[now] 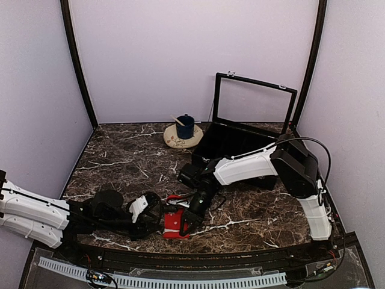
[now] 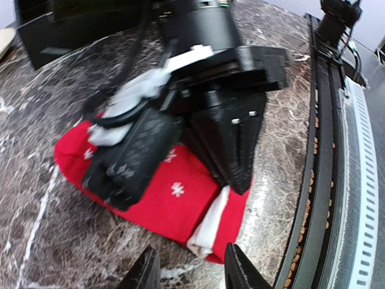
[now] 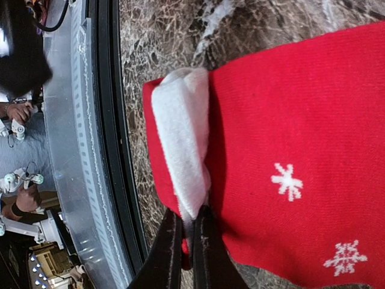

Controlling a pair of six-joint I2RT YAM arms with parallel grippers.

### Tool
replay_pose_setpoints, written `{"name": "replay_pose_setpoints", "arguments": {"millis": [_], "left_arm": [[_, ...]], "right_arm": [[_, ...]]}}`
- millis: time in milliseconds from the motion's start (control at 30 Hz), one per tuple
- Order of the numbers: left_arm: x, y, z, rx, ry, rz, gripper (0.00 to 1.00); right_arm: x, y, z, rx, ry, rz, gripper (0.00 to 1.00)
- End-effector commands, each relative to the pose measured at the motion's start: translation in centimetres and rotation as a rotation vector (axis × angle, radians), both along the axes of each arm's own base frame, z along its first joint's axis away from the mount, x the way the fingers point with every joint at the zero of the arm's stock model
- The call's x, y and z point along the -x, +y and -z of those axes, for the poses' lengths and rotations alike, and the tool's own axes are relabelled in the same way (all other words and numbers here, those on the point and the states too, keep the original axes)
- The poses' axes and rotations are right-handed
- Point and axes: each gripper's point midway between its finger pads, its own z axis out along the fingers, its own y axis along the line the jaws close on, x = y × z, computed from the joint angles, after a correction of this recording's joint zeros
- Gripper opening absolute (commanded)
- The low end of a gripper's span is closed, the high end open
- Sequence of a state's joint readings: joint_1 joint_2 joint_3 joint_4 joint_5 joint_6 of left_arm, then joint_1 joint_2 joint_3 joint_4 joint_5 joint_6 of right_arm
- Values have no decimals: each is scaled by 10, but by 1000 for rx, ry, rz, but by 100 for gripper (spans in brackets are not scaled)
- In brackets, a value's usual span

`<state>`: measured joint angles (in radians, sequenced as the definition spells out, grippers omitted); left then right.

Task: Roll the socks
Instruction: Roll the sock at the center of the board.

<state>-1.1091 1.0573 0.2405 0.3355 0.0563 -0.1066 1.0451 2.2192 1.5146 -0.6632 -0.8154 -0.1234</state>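
1. The red sock (image 1: 173,221) lay on the dark marble table (image 1: 120,162) close to its near edge, a little left of centre, between the two grippers.
2. From overhead it was only a small red patch, partly hidden under the right gripper (image 1: 185,227). I could make out no pattern on it from there.
3. The right wrist view gave the detail. There were white snowflakes on the red sock (image 3: 301,120) and a white cuff (image 3: 180,138) at the end nearest the rail (image 3: 108,120) along the table's near edge. The right gripper (image 3: 187,220) was closed down narrow, pinching the edge of that white cuff between its fingertips.
4. The left wrist view showed the red sock (image 2: 174,198) from the other side. The right gripper (image 2: 239,177) bore down on top of it, its tip by the white cuff (image 2: 207,232). The left gripper (image 2: 189,272) stood partly open, its fingers apart and nothing pinched between them, just short of the sock's corner.
5. Only the overhead view took in the far side. A black case (image 1: 228,144) stood at far right with its lid (image 1: 255,99) raised, and to its left a blue cup (image 1: 185,126) sat on a saucer (image 1: 174,141).
6. The right arm (image 1: 295,165) rose from the near right, its forearm reached left across the table, and its wrist bent down onto the sock.
7. The left arm (image 1: 36,214) lay low, stretched in from the left, with the left gripper (image 1: 157,218) pointing right at the sock.
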Motion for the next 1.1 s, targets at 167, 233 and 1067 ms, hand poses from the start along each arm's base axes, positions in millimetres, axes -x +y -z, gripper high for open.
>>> {"name": "replay_pose_setpoints", "arguments": {"millis": [167, 233, 1067], "left_arm": [[21, -24, -7, -51, -44, 206, 40], [24, -27, -6, -63, -45, 237, 41], [14, -43, 36, -281, -78, 296, 42]], "right_arm": [[-8, -15, 25, 119, 18, -8, 2], [-8, -15, 25, 120, 20, -13, 2], [-7, -17, 21, 121, 35, -36, 2]]}}
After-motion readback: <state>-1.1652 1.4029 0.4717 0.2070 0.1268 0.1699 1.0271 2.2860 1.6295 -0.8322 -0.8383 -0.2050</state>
